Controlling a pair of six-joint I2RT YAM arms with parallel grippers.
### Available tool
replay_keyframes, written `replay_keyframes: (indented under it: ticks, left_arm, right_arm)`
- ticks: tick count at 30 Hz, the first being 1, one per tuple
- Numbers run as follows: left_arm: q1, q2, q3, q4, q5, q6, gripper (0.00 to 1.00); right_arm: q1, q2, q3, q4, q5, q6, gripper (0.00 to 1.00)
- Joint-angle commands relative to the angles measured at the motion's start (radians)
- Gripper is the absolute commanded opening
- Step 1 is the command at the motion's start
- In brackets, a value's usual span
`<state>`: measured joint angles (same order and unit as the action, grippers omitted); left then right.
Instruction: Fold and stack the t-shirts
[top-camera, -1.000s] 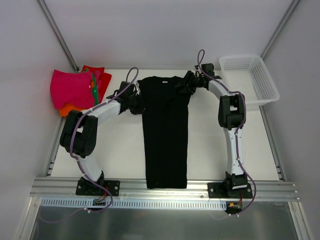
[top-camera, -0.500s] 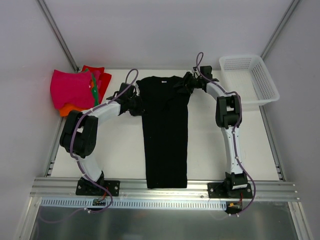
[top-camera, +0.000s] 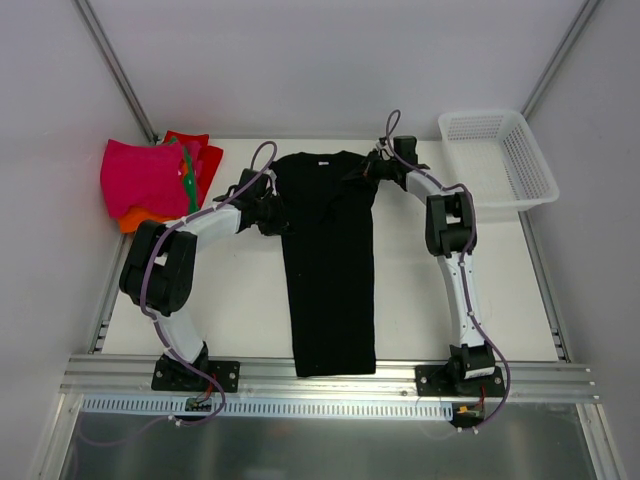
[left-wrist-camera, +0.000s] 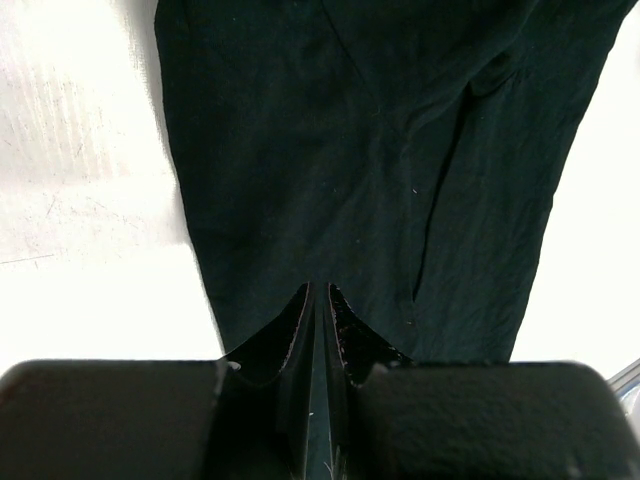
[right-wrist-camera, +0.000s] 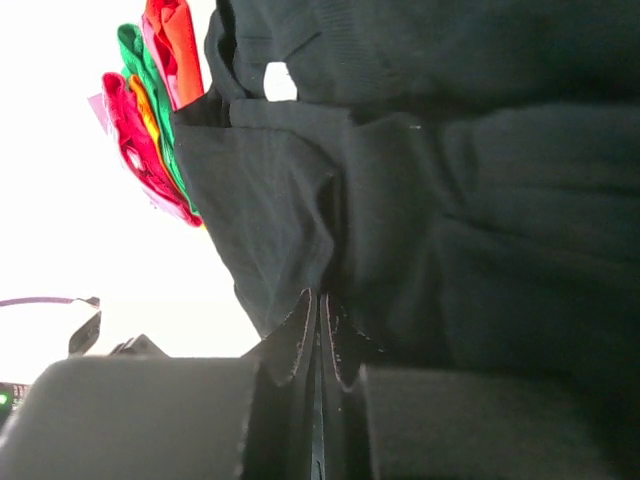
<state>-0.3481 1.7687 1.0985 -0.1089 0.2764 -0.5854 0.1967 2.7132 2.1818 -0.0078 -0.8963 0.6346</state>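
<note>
Black t-shirt (top-camera: 330, 270) is lying flat on the tabletop (top-camera: 240, 300), centred between the two arms. Its collar is pointing to the far end and its hem is reaching the near edge; the body is lying as one long, narrow strip. White mesh basket (top-camera: 500, 160) is sitting at the far right corner, well apart from the shirt. Pile of folded t-shirts (top-camera: 145, 180) is resting at the far left corner, magenta-pink on top, with orange, red and green showing at its edges. Left pincer (left-wrist-camera: 318, 290) is hovering shut and empty above the shirt's left edge. Right pincer (right-wrist-camera: 320, 297) is clenching cloth at the right shoulder, where the sleeve is bunching. Neck label (right-wrist-camera: 280, 82) is showing white at the collar.
</note>
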Motion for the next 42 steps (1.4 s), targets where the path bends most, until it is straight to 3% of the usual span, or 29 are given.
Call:
replay_keyframes:
  ticks: [1, 16, 25, 32, 36, 42]
  left_arm:
    - [-0.014, -0.028, -0.006, 0.017, -0.009, -0.007, 0.07]
    - [-0.015, -0.018, -0.015, 0.021, -0.011, -0.010, 0.07]
    - [-0.017, -0.018, -0.028, 0.023, -0.017, -0.005, 0.06]
    - [-0.015, -0.015, -0.035, 0.023, -0.020, -0.004, 0.06]
    - [-0.017, -0.021, -0.046, 0.023, -0.026, -0.001, 0.06]
    - [-0.017, -0.015, -0.051, 0.023, -0.026, 0.001, 0.06]
  right_arm:
    - [0.015, -0.042, -0.010, 0.049, -0.044, -0.010, 0.01]
    - [0.055, -0.197, -0.031, 0.132, -0.154, -0.076, 0.01]
    - [0.067, -0.187, 0.033, 0.147, -0.164, -0.075, 0.01]
    - [0.069, -0.164, 0.088, 0.077, -0.026, -0.137, 0.00]
    - [0.069, -0.147, 0.130, 0.006, 0.135, -0.185, 0.01]
    - [0.083, -0.127, 0.177, -0.081, 0.203, -0.245, 0.01]
